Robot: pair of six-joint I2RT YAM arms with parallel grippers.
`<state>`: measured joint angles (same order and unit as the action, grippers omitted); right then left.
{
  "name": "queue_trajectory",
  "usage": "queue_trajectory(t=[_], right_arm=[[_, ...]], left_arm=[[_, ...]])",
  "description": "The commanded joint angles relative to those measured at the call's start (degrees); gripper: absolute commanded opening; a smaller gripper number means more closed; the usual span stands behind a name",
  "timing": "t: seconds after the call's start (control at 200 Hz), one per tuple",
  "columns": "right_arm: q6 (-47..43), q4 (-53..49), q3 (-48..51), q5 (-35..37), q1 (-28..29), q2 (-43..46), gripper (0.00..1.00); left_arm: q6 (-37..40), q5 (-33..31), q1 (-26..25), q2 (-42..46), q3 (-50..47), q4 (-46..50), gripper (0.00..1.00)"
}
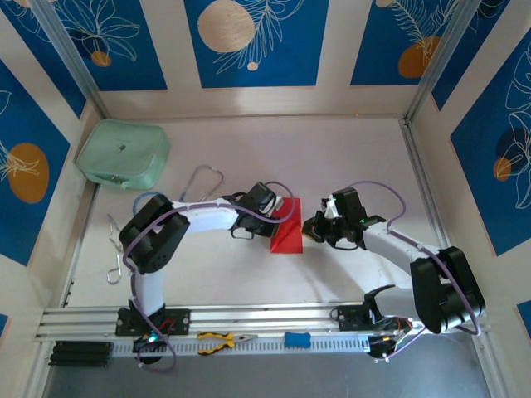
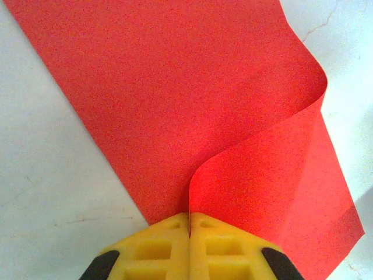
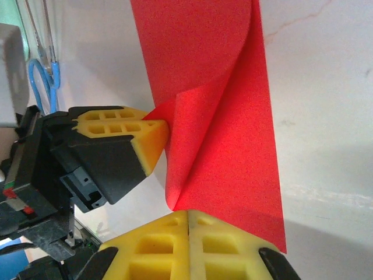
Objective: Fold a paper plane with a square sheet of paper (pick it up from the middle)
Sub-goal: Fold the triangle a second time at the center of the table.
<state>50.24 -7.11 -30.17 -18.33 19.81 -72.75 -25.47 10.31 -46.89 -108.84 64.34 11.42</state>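
I see right gripper (image 3: 188, 214) pressed together, empty beside the square sheet of paper (image 3: 215, 116) | left gripper (image 2: 189, 219) pinching its edge, sheet curling between both grippers | mint-green pouch (image 1: 123, 154) well beyond left gripper, closed, contents hidden from me.

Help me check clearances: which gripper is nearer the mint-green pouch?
Left. The left gripper, shut on the red paper sheet at its pouch-side edge, lies off to the right of the mint-green pouch; the right gripper is empty near the opposite edge, farther right.
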Motion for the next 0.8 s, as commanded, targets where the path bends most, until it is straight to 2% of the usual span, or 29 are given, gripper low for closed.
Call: queue_trajectory(t=[0.0,0.34,0.465,0.795], right_arm=[[1.5,0.8,1.3,-1.9,0.5,-0.6,0.05],[3.8,5.1,2.7,-2.3,1.4,-2.2,0.04],[5.9,9.6,3.1,-2.8,2.5,-3.8,0.0],[10.8,21.2,2.0,-1.9,5.5,-12.0,0.0]], left_arm=[[-2.5,-1.1,-1.3,0.8,-1.0,1.7,0.0],[-8.3,-4.3,-3.7,1.6,-2.3,2.2,0.0],[-7.9,-4.7,-4.0,1.1,-1.7,2.5,0.0],[-5.6,-4.6,-4.0,0.6,-0.6,2.8,0.0]])
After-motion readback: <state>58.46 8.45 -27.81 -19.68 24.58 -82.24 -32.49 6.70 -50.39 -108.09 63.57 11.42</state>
